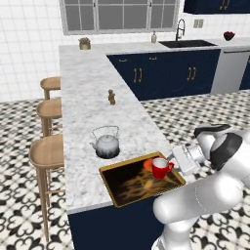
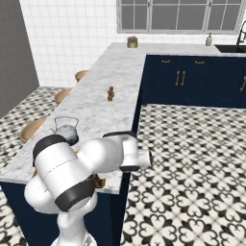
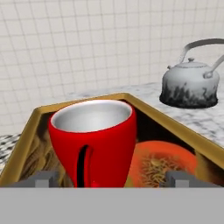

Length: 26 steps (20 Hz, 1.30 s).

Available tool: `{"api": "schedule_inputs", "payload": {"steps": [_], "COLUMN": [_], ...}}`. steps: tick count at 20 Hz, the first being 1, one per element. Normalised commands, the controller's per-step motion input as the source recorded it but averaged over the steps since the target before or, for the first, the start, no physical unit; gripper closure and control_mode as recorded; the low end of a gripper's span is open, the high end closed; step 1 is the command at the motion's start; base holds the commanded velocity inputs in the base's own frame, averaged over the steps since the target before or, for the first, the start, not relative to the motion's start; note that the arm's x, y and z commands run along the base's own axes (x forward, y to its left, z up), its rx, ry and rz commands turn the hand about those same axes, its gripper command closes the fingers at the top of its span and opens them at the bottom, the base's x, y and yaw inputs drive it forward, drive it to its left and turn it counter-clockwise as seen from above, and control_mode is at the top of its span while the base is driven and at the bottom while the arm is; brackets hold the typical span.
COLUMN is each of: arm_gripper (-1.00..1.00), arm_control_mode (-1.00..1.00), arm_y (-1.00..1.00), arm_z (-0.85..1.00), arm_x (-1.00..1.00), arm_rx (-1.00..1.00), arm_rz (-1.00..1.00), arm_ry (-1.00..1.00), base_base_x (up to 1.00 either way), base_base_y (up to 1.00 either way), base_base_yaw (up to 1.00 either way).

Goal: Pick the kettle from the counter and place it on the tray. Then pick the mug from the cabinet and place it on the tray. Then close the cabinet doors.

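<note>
Note that the mug [image 1: 159,168] stands upright on the tray [image 1: 117,181], at its right end, nearest the arm. The tool [image 3: 111,178] sits level with the mug's lower wall. Its two fingertips [image 3: 43,178] stand wide apart, one on each side of the mug and clear of it, so the tool holds nothing. Judge this as a release: the mug rests on the tray under its own weight.

Observe that the kettle [image 1: 106,144] stands on the tabletop [image 1: 88,97] just beyond the tray's far left corner, not on the tray. Treat the kettle step as not done, judging by how it lies now.

Check the surroundings. A small brown mill [image 1: 112,97] stands farther along the tabletop, well apart from the tray. Wooden stools [image 1: 46,154] line the left edge. A sink and tap [image 1: 181,30] lie at the far right.

Withdraw with care: the mug sits between the fingertips, and its handle faces the tool, so a sideways move could tip it.
</note>
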Motion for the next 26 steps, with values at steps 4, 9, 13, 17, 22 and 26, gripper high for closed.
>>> {"api": "schedule_inputs", "payload": {"steps": [4,9,13,17,22,26], "arm_gripper": [-1.0,-1.0,-1.0,-1.0,-1.0,-1.0], "arm_control_mode": [-1.0,-1.0,-1.0,-1.0,-1.0,-1.0], "arm_y": [0.0,0.02,0.23,0.42,0.38,0.49], "arm_z": [0.34,0.47,0.55,0.44,0.48,0.49], "arm_x": [-0.09,-0.24,-0.24,-0.03,-0.07,-0.07], "arm_rx": [-0.03,0.0,-0.09,-0.34,-0.47,-0.37], "arm_rz": [0.0,0.0,0.0,0.0,0.06,0.05], "arm_ry": [0.0,0.01,0.0,0.0,-0.02,-0.11], "base_base_x": [0.0,0.0,0.0,0.0,0.0,0.0], "base_base_y": [0.0,0.0,0.0,0.0,0.0,0.0], "base_base_yaw": [0.0,0.0,0.0,0.0,0.0,0.0]}}
